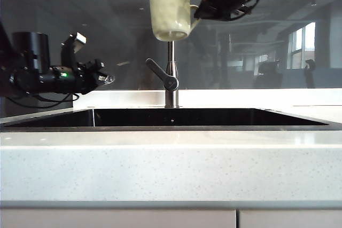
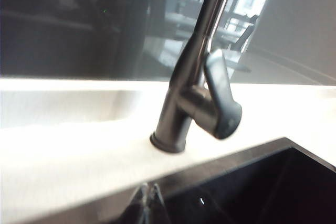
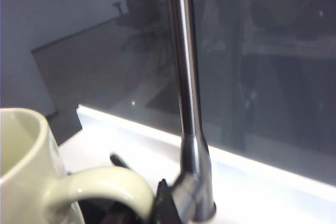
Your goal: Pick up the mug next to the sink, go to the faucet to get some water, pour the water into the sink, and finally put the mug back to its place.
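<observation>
Nearest: pale speckled stone countertop (image 1: 171, 169), flat slab with a thick front edge, cabinet fronts (image 1: 117, 219) below. Set into it, the sink (image 1: 208, 117): wide rectangular black basin, glossy, thin metal rim. Behind the basin at centre, the faucet (image 1: 171, 76): slim brushed-steel pipe rising from a round base, short angled side lever (image 1: 162, 74) pointing left and up. Left gripper (image 1: 102, 78) hangs over the left end of the sink, level with the lever and well apart from it; jaws closed together, nothing between them, its thin dark fingertips (image 2: 148, 203) pressed side by side in the left wrist view. Right gripper (image 1: 200, 5) is high, just right of the faucet pipe, clamped on the loop handle of the mug (image 1: 170, 13). Mug is cream-yellow glazed ceramic, dimpled surface, upright, in front of the upper pipe, well above the sink. Farthest: dark glossy glass backsplash (image 1: 267, 46) with room reflections.
</observation>
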